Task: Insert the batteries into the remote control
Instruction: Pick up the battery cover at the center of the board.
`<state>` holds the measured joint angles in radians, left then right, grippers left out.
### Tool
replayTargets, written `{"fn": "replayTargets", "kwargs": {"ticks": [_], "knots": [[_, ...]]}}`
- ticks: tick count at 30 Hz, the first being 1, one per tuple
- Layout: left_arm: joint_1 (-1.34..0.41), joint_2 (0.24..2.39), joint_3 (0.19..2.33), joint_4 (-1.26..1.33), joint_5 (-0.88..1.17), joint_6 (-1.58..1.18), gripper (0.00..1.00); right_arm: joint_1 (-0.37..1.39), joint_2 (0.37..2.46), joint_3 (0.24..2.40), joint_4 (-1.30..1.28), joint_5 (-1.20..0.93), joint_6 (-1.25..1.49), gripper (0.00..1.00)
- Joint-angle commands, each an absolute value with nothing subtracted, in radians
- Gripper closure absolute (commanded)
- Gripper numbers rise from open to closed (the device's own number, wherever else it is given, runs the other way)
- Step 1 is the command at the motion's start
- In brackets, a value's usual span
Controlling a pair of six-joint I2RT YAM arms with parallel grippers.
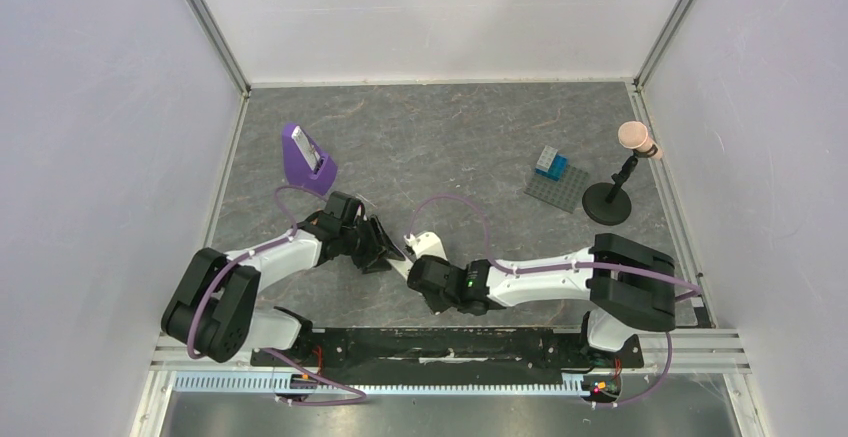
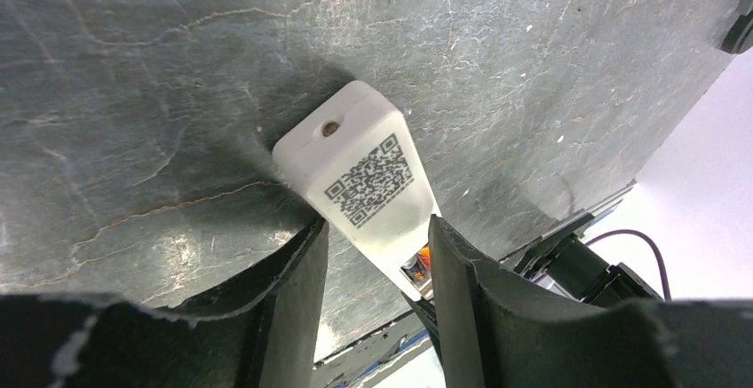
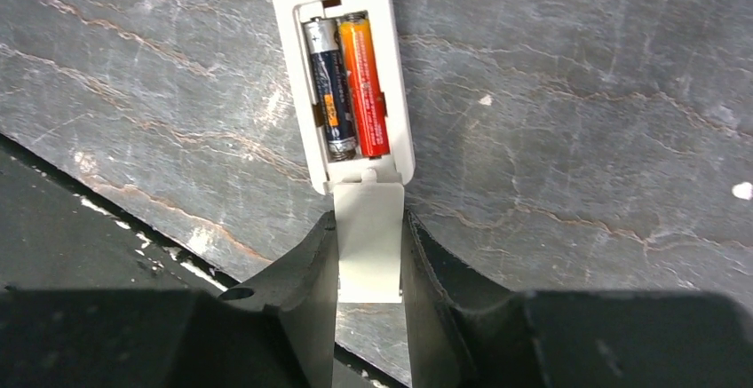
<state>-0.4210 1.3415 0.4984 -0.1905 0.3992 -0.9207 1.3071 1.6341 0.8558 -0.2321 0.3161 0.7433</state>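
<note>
Batteries [image 3: 348,95] are lying side by side in the open compartment [image 3: 330,4], the dark battery [image 3: 327,86] and the red-orange battery [image 3: 364,86] touching along their length. So the loading itself is looking done, and the step in hand is looking like closing up. The remote control [image 1: 428,245] is lying back-up on the table [image 1: 450,147] at the near middle, between the two arms. The left gripper [image 2: 377,228] is open around the remote, across its long edges, just behind the end carrying the square code label [image 2: 371,179]. The right gripper [image 3: 368,228] is pinching the battery cover [image 3: 368,255] flat between its fingers, with the cover's front edge touching the open end of the compartment. To do this well, I'm thinking the cover is needing to stay level with the remote's back and square to its sides, edges feeding into the grooves. Then comes a slow, straight push toward the left gripper until it is sitting flush. The left hold is needing to be firm, so the remote isn't skidding away. Any tilt is risking a jam or a lifted battery.
</note>
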Motion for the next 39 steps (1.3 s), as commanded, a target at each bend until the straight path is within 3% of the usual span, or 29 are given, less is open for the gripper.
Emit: {"fn": "replayTargets", "kwargs": {"ticks": [1, 7, 15, 20, 31, 39], "knots": [[-0.416, 1.315, 0.514, -0.255, 0.319, -0.916, 0.46, 1.313, 1.571, 0.891, -0.261, 0.372, 0.723, 0.81], [-0.417, 1.227, 0.563, -0.331, 0.28, -0.906, 0.4, 1.327, 1.539, 0.901, -0.227, 0.294, 0.666, 0.81], [-0.404, 1.109, 0.664, -0.567, 0.058, -0.888, 0.39, 1.371, 1.672, 0.984, -0.151, 0.205, 0.619, 0.83], [-0.373, 1.163, 0.726, -0.574, 0.018, -0.862, 0.4, 1.371, 1.727, 1.008, -0.133, 0.227, 0.64, 0.85], [-0.371, 1.429, 0.827, -0.523, -0.038, -0.859, 0.51, 1.304, 1.732, 0.97, -0.117, 0.24, 0.667, 0.85], [-0.386, 1.53, 0.843, -0.519, -0.008, -0.865, 0.7, 1.252, 1.71, 0.944, -0.133, 0.239, 0.66, 0.86]]}}
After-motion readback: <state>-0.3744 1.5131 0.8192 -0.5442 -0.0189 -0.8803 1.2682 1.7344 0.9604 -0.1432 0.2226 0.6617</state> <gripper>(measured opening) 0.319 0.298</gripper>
